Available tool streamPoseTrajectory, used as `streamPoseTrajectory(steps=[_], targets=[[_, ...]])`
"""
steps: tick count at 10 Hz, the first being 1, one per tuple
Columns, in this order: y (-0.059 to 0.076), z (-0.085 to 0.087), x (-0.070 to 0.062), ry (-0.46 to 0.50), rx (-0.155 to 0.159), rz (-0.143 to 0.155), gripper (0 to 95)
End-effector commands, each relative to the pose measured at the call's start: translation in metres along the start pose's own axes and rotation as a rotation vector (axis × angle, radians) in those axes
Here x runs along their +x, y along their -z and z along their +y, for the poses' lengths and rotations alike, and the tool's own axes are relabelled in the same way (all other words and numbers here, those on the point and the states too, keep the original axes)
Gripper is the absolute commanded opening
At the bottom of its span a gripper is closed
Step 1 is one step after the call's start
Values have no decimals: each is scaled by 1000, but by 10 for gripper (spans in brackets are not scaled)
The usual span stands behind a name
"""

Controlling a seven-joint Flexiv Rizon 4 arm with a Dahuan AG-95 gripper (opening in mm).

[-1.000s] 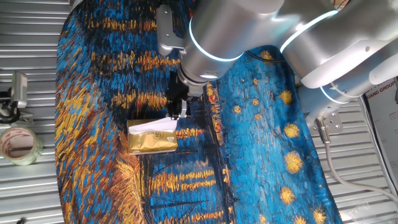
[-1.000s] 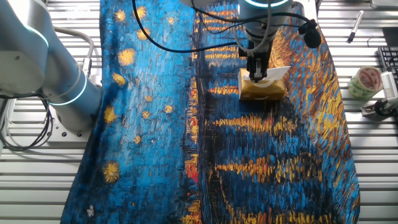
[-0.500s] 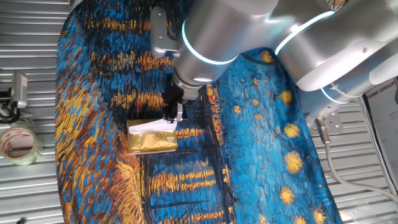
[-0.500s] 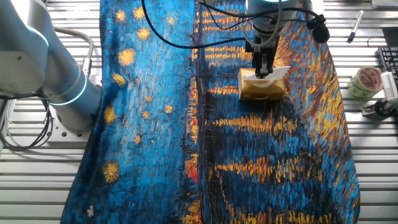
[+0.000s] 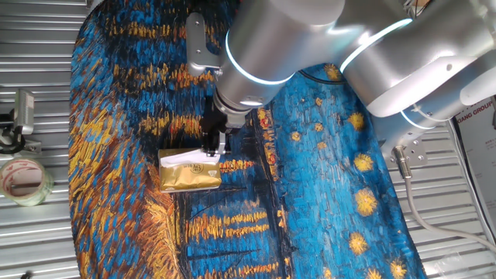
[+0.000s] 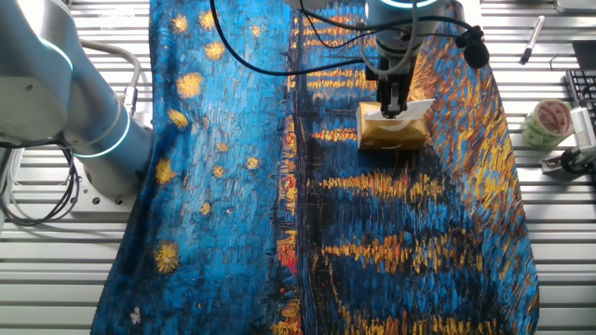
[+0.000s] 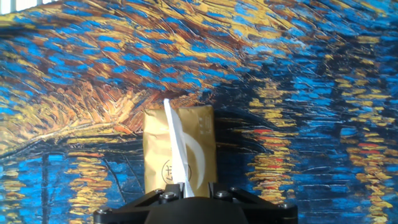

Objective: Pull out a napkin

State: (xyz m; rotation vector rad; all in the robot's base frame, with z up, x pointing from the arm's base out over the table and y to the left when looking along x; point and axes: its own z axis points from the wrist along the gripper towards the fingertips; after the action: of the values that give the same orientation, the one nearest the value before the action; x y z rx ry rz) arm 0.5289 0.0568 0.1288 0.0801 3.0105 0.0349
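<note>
Tool (image 5: 214,151) has shifted left, over napkin's (image 5: 184,157) edge.

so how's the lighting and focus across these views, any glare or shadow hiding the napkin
One fixed view: the big arm is blurred close to the lens, glare on its shell; the napkin is lit. The other fixed view: sharp and even. Hand view: crisp, a dark shadow right of the gold packet, and the pincer's tips show at the bottom edge.

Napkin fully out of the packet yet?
No. In the hand view the napkin stands as a thin white fold rising from the gold packet, its lower part inside.
</note>
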Motion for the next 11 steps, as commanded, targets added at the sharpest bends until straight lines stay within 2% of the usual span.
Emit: streamPoseTrajectory(steps=[1, 6, 11], targets=[[2, 3, -4, -4, -2, 7, 190], [2, 10, -13, -9, -7, 9, 190], [-8, 10, -12, -17, -12, -8, 190]])
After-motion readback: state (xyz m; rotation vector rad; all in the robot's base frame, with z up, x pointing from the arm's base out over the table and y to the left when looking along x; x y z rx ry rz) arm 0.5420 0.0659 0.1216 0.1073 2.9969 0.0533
